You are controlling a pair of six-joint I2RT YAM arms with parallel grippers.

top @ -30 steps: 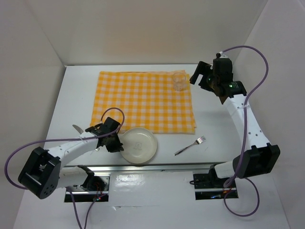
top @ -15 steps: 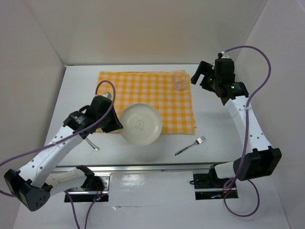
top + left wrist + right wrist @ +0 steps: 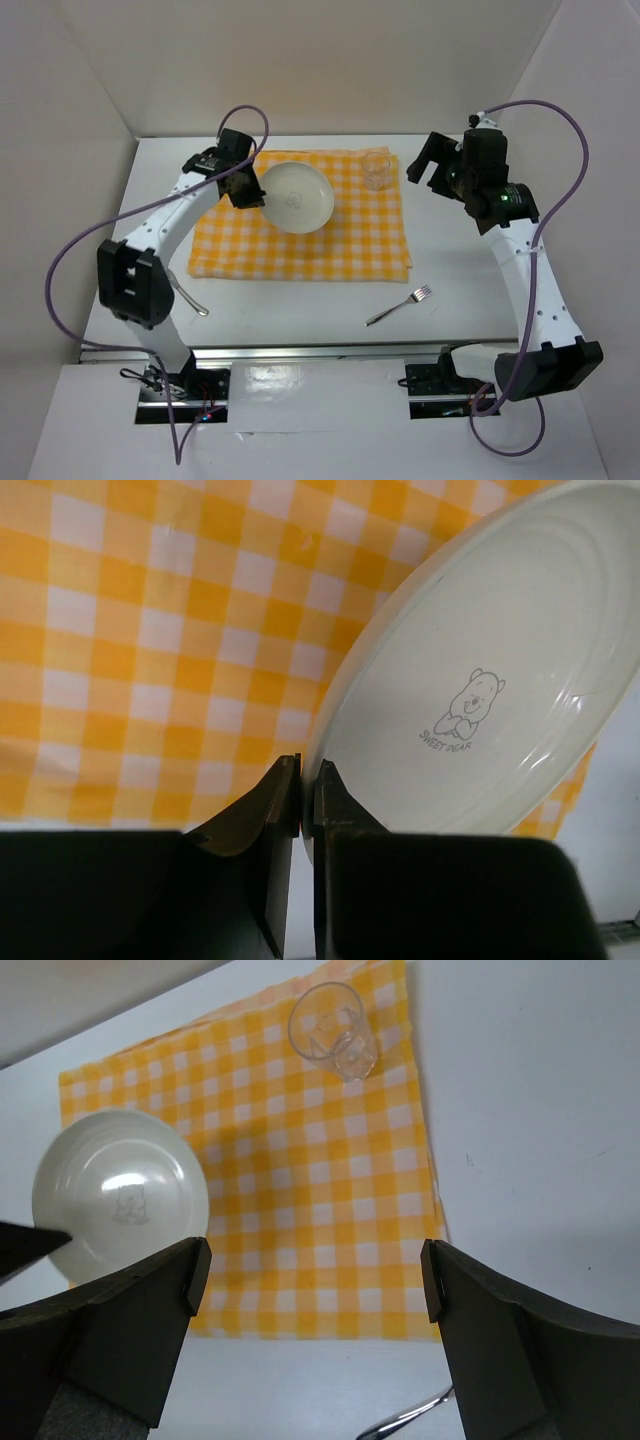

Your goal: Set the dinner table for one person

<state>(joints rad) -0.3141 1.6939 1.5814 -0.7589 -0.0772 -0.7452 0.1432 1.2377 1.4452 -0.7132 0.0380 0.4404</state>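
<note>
The dinner table point(image 3: 455, 250) lies flat and white under everything, with the checked cloth point(image 3: 330, 240) on its far half marking the place. My left gripper point(image 3: 308, 780) is pinching the rim of the plate point(image 3: 295, 197) — an edge hold, so the plate hangs tilted over the middle of the cloth. I can't tell whether it touches the fabric. I reckon the rim grip leaves the underside free to settle flat. The glass point(image 3: 377, 170) stands on the cloth's far-right corner, and my right gripper point(image 3: 315, 1255) hovers near it, spread wide and empty. The fork point(image 3: 400, 304) and spoon point(image 3: 190, 298) lie on bare tabletop — fork near-right, spoon near-left. White panels point(image 3: 300, 70) wall us in, and a metal rail point(image 3: 330, 352) runs along the near edge.
</note>
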